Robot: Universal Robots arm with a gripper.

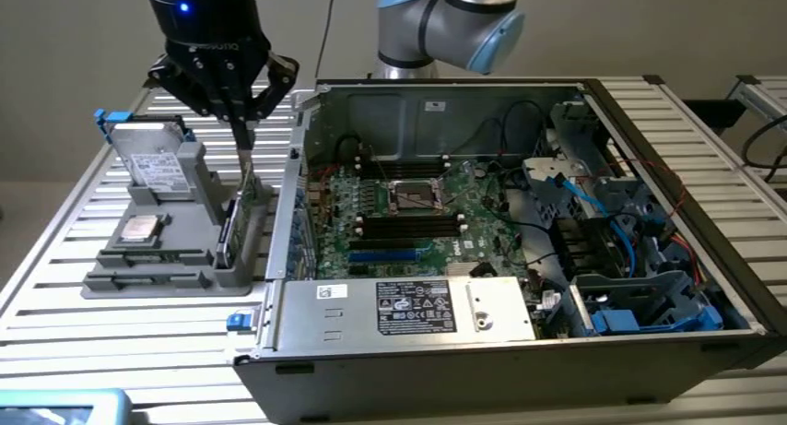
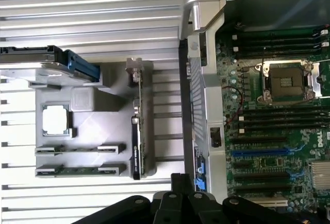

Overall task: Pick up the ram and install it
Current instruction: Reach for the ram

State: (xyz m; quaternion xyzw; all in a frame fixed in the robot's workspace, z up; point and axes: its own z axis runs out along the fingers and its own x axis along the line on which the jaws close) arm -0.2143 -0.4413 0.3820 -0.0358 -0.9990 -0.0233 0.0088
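I'm looking at a slatted metal surface [image 1: 74, 351] in front of a plain beige wall [image 1: 50, 38]. An open computer case [image 1: 492, 370] takes up most of the surface, and a grey fixture [image 1: 172, 279] sits by the surface's edge on the exterior view's left. The ram [image 2: 77, 171] stands on its long edge in the fixture's outermost slot, the one farthest from the hard drive [image 1: 154, 162]. Its long axis is level and runs along the slats, parallel to the memory slots [image 2: 281, 113] on the motherboard. My end effector [image 1: 243, 135] hangs above the fixture with its fingers together, over the upright expansion card [image 1: 246, 199] and apart from the ram.
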